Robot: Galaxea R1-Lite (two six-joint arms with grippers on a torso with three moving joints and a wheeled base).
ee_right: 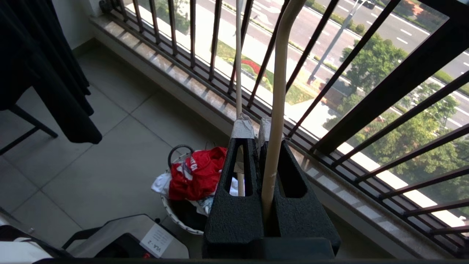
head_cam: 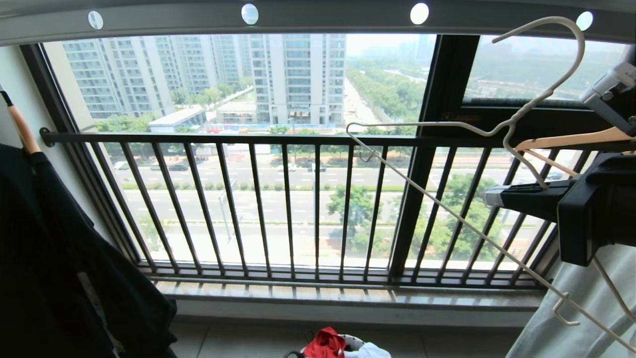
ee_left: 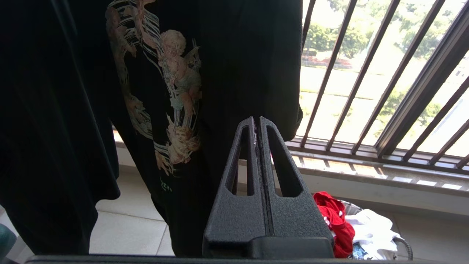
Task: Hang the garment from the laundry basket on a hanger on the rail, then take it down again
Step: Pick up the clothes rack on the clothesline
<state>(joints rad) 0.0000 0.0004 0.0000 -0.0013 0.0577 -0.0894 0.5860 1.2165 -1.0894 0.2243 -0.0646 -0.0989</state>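
R gripper (ee_right: 256, 132) jaws pinch the cream hanger (head_cam: 477, 130) below the rail (head_cam: 318, 20) – hanger's far end cut off. L gripper (ee_left: 256, 124) jaws pressed together, empty. Red garment (ee_right: 198, 172) heaped in the basket (ee_right: 176, 216) – lettering mostly hidden.

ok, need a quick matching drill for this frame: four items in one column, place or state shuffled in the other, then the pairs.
Items
1. red T-shirt with white lettering
2. thin cream-white wire hanger
3. black T-shirt with cherub print
4. left gripper

Place or state
A. shut, holding nothing
B. clamped in the right gripper, off the grey overhead rail
C. crumpled in the small round laundry basket on the floor
D. hanging at the robot's left

Pairs: 1-C, 2-B, 3-D, 4-A
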